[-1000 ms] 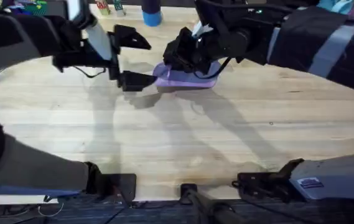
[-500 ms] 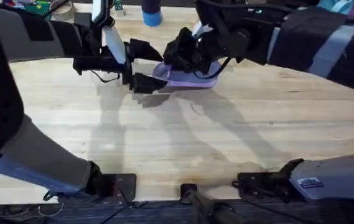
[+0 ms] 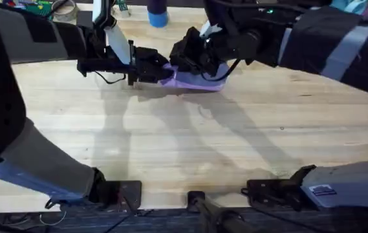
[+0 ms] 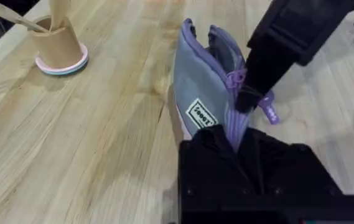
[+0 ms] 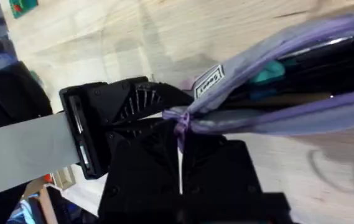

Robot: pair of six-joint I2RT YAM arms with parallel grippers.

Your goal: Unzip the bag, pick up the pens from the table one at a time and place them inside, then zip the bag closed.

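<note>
Bag: the soft lavender fabric pouch (image 3: 193, 79) lies at twelve o'clock on the pale wooden plank table (image 3: 190, 142), mouth partly open.
Left gripper (image 3: 154, 70): clenched on the pouch's nine-o'clock end.
Right gripper (image 3: 187, 59): pinching the lilac zipper pull (image 5: 181, 121) — you run it along the pouch's nine-to-three axis.

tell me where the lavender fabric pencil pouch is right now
In the overhead view the lavender fabric pencil pouch lies at the far middle of the wooden plank table, between the left gripper at its left end and the right gripper above it.
</note>
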